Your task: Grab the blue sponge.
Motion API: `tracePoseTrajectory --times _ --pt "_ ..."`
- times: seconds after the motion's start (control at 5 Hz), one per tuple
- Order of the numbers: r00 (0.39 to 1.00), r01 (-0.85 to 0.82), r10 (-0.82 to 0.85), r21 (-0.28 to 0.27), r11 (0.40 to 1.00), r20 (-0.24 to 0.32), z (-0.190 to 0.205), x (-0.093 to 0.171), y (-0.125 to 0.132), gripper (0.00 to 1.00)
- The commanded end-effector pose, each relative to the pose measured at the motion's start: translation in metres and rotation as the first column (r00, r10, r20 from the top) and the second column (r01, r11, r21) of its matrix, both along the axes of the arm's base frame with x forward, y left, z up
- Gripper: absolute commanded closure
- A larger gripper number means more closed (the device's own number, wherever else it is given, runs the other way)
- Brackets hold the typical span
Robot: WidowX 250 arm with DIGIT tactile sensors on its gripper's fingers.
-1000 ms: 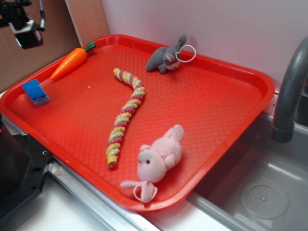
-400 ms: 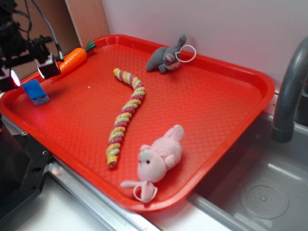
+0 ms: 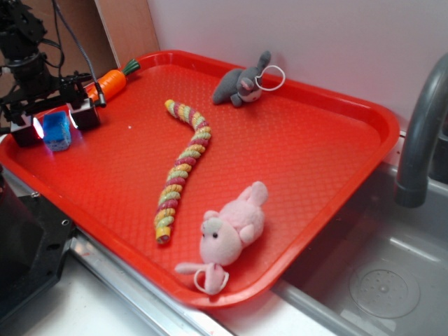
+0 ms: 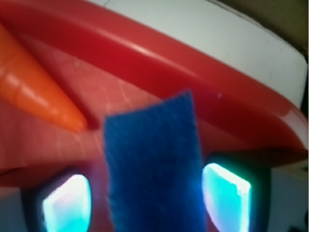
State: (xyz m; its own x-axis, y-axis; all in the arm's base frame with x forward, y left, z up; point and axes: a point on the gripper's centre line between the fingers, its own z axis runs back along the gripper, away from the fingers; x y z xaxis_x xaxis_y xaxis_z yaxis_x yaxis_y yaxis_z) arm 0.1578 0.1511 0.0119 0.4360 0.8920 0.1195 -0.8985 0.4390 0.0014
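The blue sponge (image 3: 57, 131) lies on the red tray (image 3: 308, 147) near its far left edge. My gripper (image 3: 56, 123) is lowered over it, open, with one finger on each side of the sponge. In the wrist view the sponge (image 4: 154, 164) fills the gap between my two glowing fingertips (image 4: 226, 197). A small gap shows on each side, so the pads do not press it. The toy carrot (image 3: 108, 82) lies just beyond the sponge, its tip close by (image 4: 43, 96).
On the tray lie a striped rope toy (image 3: 180, 168), a grey plush bunny (image 3: 243, 84) at the back and a pink plush bunny (image 3: 231, 227) at the front. The tray's raised rim (image 4: 193, 77) runs just past the sponge. A grey tap (image 3: 420, 126) and sink stand at right.
My gripper has come down from above the tray's left corner and now straddles the blue sponge. The sponge has turned slightly, and the other toys have not moved.
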Motion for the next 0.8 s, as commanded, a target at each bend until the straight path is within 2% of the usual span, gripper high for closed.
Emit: tracePoseTrajectory --times 0.0,0.2,0.4,0.6 --pt "1.000 0.024 -0.024 0.013 1.000 -0.005 0.005 -0.015 -0.017 1.00" --pt "1.000 0.028 -0.028 0.018 0.999 -0.001 0.007 -0.015 -0.018 1.00" --pt "0.985 0.171 -0.169 0.043 0.984 -0.032 0.040 0.000 -0.034 1.00" --pt "0.926 0.364 -0.370 0.083 0.928 0.079 0.090 0.032 -0.077 1.00"
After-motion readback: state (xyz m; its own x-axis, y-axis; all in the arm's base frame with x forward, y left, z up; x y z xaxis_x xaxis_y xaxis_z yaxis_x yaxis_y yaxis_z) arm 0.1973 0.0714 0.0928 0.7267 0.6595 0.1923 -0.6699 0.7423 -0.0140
